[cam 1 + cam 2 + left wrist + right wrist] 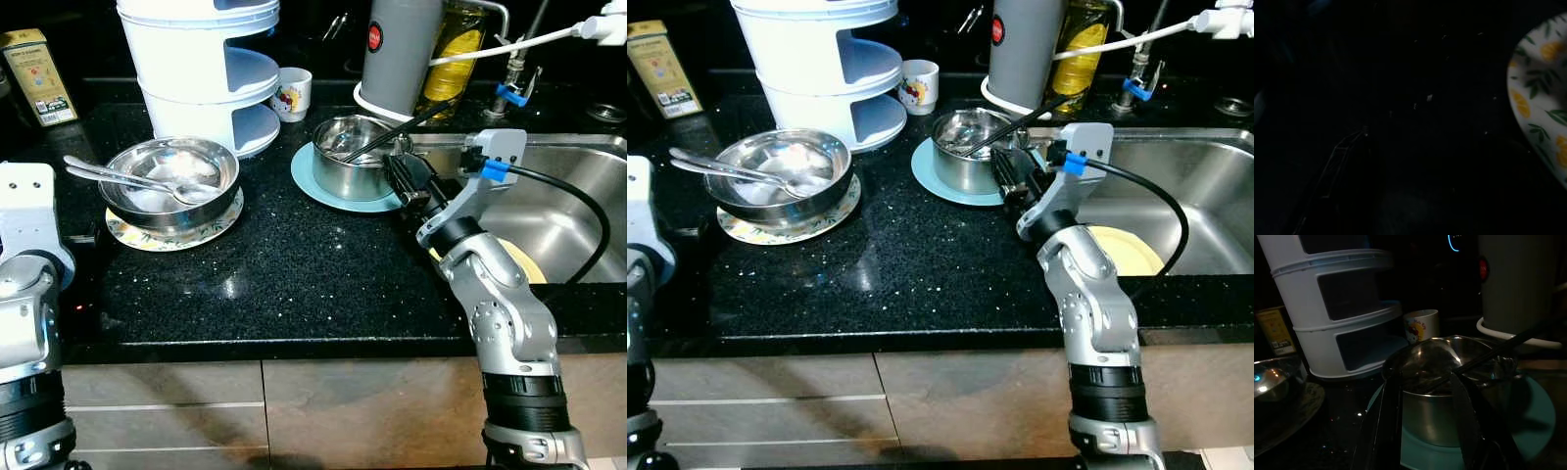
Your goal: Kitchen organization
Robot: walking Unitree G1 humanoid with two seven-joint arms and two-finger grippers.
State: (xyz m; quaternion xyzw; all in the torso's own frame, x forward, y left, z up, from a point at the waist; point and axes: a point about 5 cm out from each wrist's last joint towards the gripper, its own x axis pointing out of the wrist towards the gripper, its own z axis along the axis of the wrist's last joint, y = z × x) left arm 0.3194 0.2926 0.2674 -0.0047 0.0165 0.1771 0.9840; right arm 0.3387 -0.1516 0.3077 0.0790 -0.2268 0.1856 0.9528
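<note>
Now the small steel pot [355, 157] is sitting on its teal plate [315, 181] beside the sink [568, 211], a black utensil [407, 125] leaning out of it. Left of it, the steel bowl [171, 181] is holding two spoons [127, 176] on a patterned plate [162, 235]. Open black counter [294, 274] is stretching toward the front edge. The right gripper [402, 179] is reaching forward, fingers spread either side of the pot's near wall, gripping nothing. The left gripper is hanging over the counter, fingers too dark to judge.

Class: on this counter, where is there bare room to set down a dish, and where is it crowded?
Free: the front strip of counter, bordered by the floral plate, blue plate and sink. Crowded: the back row, with white rack, mug and thermos.
</note>
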